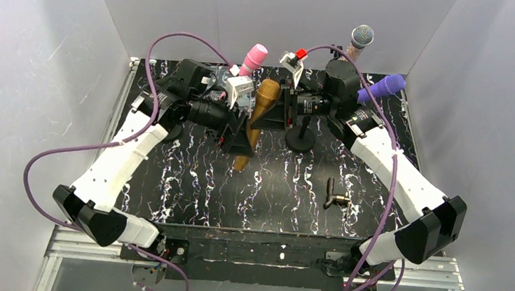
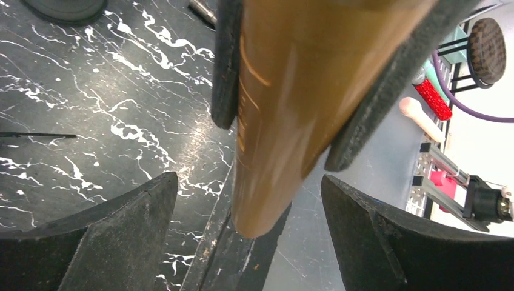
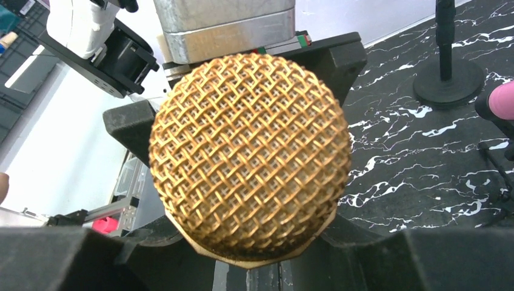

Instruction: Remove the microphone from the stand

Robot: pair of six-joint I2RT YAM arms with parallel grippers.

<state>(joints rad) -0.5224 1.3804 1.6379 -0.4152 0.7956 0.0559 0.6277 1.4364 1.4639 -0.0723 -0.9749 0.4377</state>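
Clamping the gold microphone (image 1: 265, 100) at 12 o'clock, right hand (image 1: 284, 114) probably steadies it so the wide-open left hand (image 2: 248, 182) can grab.

The gold microphone (image 1: 265, 100) is shining, its head (image 3: 250, 154) showing a criss-cross mesh. The black table (image 1: 285, 197) is showing white squiggly streaks. A pink microphone (image 1: 254, 57) and a purple microphone (image 1: 383, 87) are brightly coloured.
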